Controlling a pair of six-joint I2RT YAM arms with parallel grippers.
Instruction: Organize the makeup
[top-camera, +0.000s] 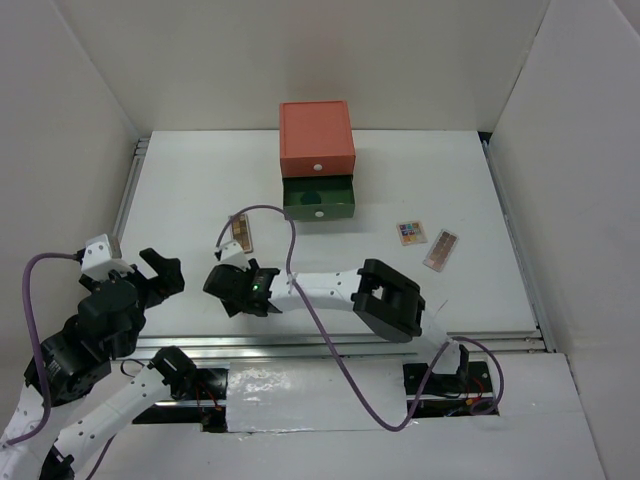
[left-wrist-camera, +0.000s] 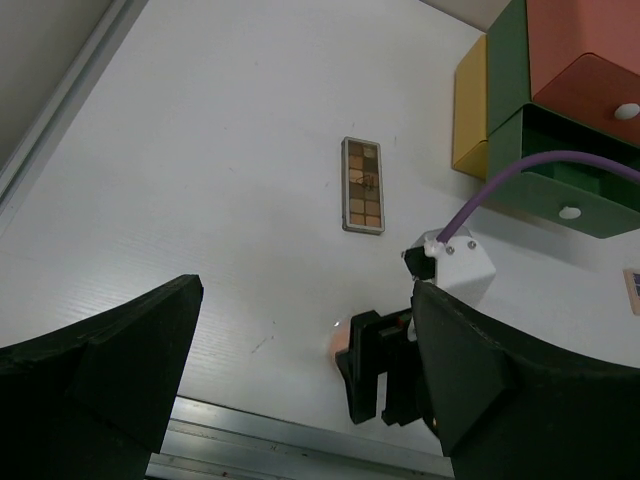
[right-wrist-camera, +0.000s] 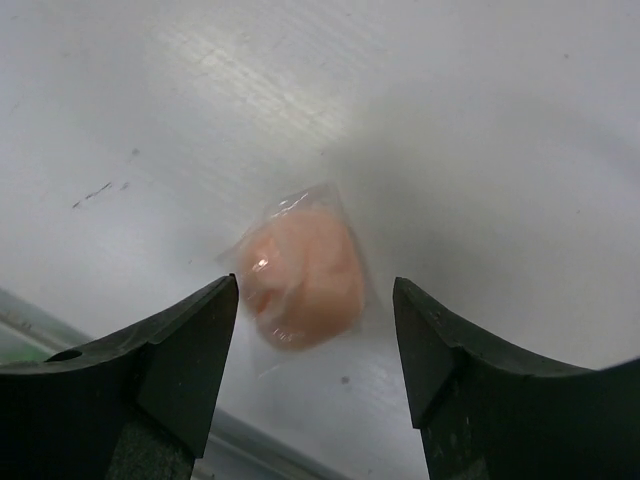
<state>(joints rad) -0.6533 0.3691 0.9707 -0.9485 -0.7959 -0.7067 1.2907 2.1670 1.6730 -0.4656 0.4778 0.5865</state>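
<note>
While my right tool (top-camera: 228, 290) hangs over the peach puff (right-wrist-camera: 300, 275), its jaws stand apart on either side without touching it; the puff lies in clear wrap on the worktop (top-camera: 450, 190) near the front edge. My left tool (top-camera: 163, 272) gapes wide, holding nothing.

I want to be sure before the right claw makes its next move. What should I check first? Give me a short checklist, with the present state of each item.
1. Right claw open: ok.
2. Peach puff inside the claw's opening, touching neither side: ok.
3. Claw low enough to catch the puff: cannot tell.
4. Green drawer pulled open: ok.
5. Left claw open and apart from the puff: ok.
</note>
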